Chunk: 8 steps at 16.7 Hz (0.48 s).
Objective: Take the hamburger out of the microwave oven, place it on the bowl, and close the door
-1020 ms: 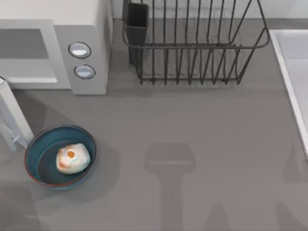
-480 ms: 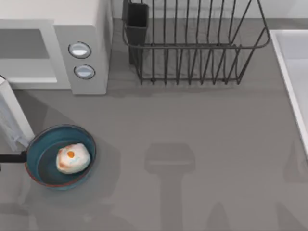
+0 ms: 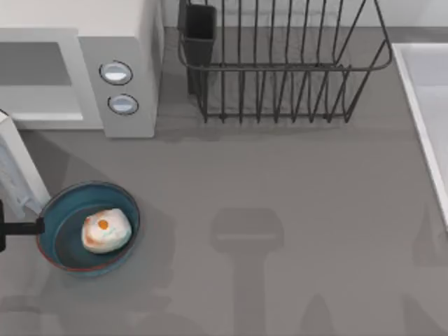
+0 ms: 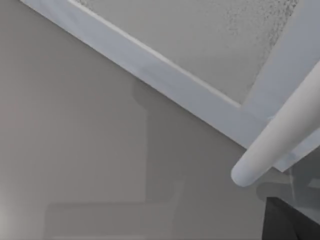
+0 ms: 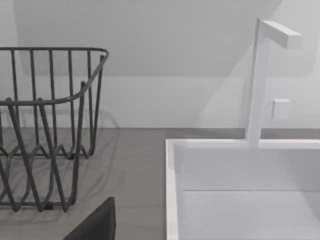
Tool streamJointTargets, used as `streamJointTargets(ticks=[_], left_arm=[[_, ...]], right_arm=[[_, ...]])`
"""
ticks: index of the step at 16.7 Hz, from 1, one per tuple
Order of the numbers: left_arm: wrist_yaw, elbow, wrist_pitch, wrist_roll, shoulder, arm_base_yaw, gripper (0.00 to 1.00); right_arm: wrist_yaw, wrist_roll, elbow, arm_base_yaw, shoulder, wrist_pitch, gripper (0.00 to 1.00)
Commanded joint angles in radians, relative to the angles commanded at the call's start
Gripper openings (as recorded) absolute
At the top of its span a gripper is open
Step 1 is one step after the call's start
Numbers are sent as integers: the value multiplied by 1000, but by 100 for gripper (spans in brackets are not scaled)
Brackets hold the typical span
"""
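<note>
One hamburger [image 3: 106, 230] sits inside the one blue bowl [image 3: 56, 241], which stands on the grey worktop [image 3: 280, 182] near its left front. One white microwave oven [image 3: 126, 63] stands behind the bowl at the left rear, its two round silvery knobs [image 3: 116, 72] stacked on the front panel and its grey cavity showing. Its door [image 3: 17, 171] hangs open, swung out toward the bowl along the left edge; the left wrist view looks close onto the white frame, the speckled window and the round white door handle [image 4: 277, 145].

The left gripper [image 3: 14, 227] pokes in at the left edge as a dark bar, just beside the bowl's rim and under the door's tip; I cannot tell whether its fingers are spread or closed. A dark piece of the right gripper [image 5: 95, 225] shows in the right wrist view; its fingers' state cannot be told either.

One black wire rack [image 3: 280, 63] stands at the rear, right of the microwave, with one dark cup holder [image 3: 199, 31] on its left end. One white sink [image 5: 240, 190] with one white tap [image 5: 260, 80] lies at the right edge, before a pale wall.
</note>
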<state>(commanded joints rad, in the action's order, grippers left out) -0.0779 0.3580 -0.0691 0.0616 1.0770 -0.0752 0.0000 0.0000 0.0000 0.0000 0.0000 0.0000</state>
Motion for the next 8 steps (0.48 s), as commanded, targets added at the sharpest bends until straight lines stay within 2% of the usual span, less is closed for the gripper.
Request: streamJointTargets(ticks=[8], left_arm=[[17,219,149,-15,389,28,0]], right_arm=[[0,0,0,0,0,0,100]])
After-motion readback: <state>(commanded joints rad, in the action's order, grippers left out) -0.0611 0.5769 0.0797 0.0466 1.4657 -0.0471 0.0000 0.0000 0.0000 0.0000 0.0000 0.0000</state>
